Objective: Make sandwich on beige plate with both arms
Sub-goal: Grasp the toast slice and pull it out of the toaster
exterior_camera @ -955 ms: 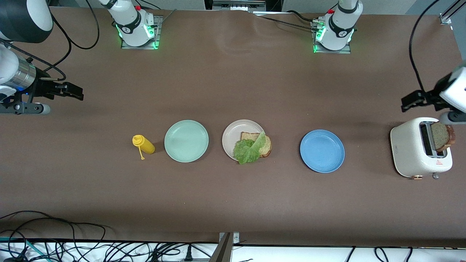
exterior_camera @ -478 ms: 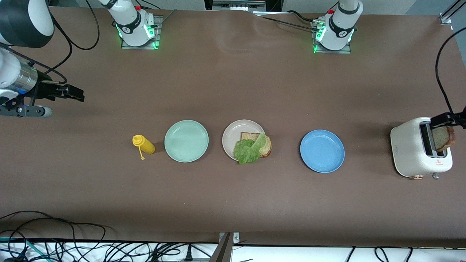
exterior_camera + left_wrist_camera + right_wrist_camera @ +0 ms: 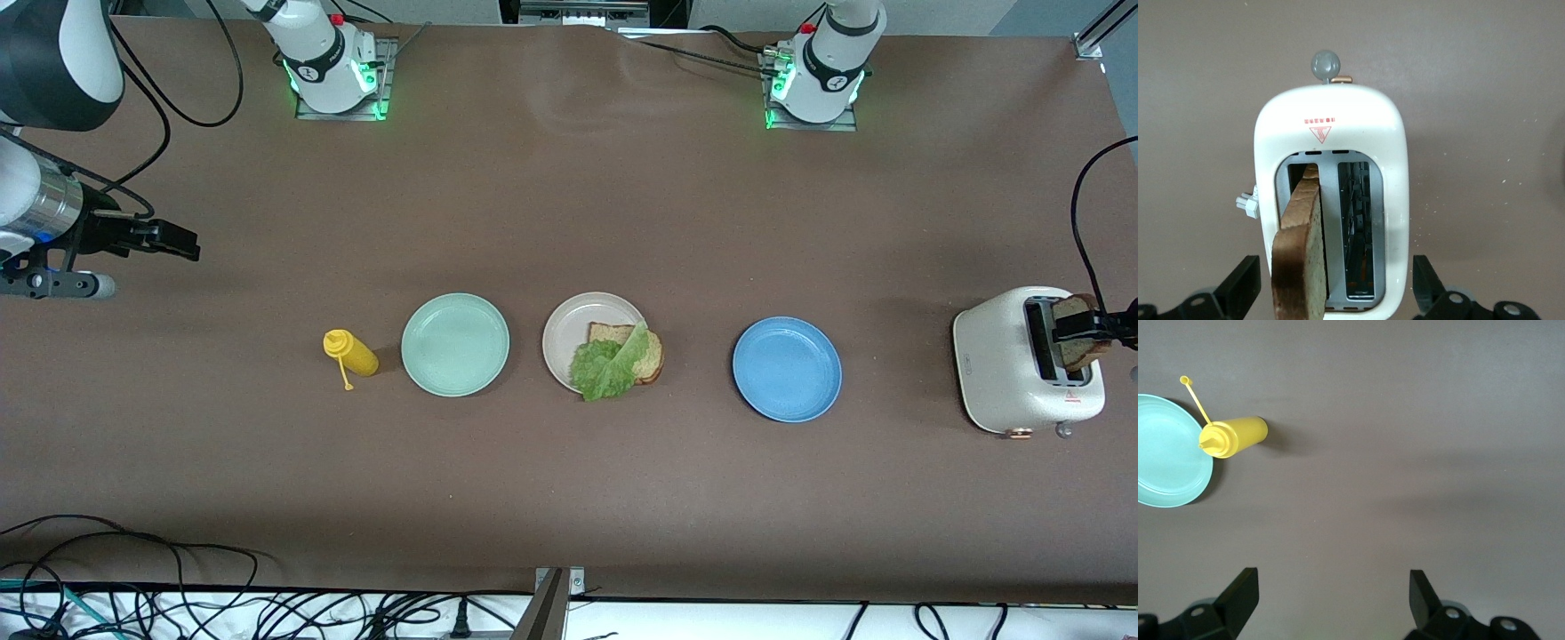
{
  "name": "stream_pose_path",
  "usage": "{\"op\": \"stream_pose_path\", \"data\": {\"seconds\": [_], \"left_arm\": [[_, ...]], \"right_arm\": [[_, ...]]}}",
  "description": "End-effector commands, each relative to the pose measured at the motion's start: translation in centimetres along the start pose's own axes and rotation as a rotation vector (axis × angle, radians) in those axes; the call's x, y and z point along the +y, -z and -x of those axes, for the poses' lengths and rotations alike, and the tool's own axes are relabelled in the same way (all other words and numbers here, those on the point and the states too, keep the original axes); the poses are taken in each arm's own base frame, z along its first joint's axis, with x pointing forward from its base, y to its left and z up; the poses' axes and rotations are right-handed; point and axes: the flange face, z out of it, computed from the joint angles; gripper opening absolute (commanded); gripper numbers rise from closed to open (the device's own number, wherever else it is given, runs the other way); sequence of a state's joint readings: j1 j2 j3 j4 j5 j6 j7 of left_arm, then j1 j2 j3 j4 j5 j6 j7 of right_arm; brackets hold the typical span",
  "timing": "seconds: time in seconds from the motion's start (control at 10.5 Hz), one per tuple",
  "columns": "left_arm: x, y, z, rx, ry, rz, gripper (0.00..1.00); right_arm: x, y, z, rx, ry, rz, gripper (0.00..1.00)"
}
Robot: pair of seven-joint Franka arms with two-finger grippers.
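Left wrist view: the left gripper (image 3: 1331,293) hangs over the toaster (image 3: 1331,133), fingers (image 3: 1241,285) spread wide and straddling it, holding nothing. A bread slice (image 3: 1300,257) stands upright in one slot, its dark crust poking above the rim. Judged by look, it is light, stiff and crumbly; a pinch across its flat faces near the top edge should lift it clean. The toaster bears a red warning triangle with small red lettering too fine to read.

The beige plate (image 3: 569,329) sits mid-table, between a mint plate (image 3: 455,344) and a blue plate (image 3: 787,369), already carrying one slice (image 3: 653,351) under a soft lettuce leaf (image 3: 605,366).

The right gripper (image 3: 1331,603) waits, spread and empty, over bare table near the yellow bottle (image 3: 1235,437).
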State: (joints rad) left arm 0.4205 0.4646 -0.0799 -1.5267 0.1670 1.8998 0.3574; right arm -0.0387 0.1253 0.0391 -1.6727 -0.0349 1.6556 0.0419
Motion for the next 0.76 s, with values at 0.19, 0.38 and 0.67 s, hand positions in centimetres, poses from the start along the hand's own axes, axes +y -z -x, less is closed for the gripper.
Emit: {"op": "stream_pose_path", "data": {"seconds": [0.19, 0.38, 0.67], "left_arm": [[-3.5, -2.8, 1.9, -0.055, -0.042, 0.015, 0.06], [-3.6, -2.3, 2.0, -0.055, -0.018, 0.015, 0.00], [-4.3, -1.6, 2.2, -0.045, 0.006, 0.011, 0.00]], "right_arm": [[-0.2, -0.2, -0.7, -0.016, -0.008, -0.004, 1.00], [0.1, 0.0, -0.7, -0.012, -0.022, -0.011, 1.00], [1.0, -0.2, -0.3, -0.038, -0.031, -0.007, 1.00]]}}
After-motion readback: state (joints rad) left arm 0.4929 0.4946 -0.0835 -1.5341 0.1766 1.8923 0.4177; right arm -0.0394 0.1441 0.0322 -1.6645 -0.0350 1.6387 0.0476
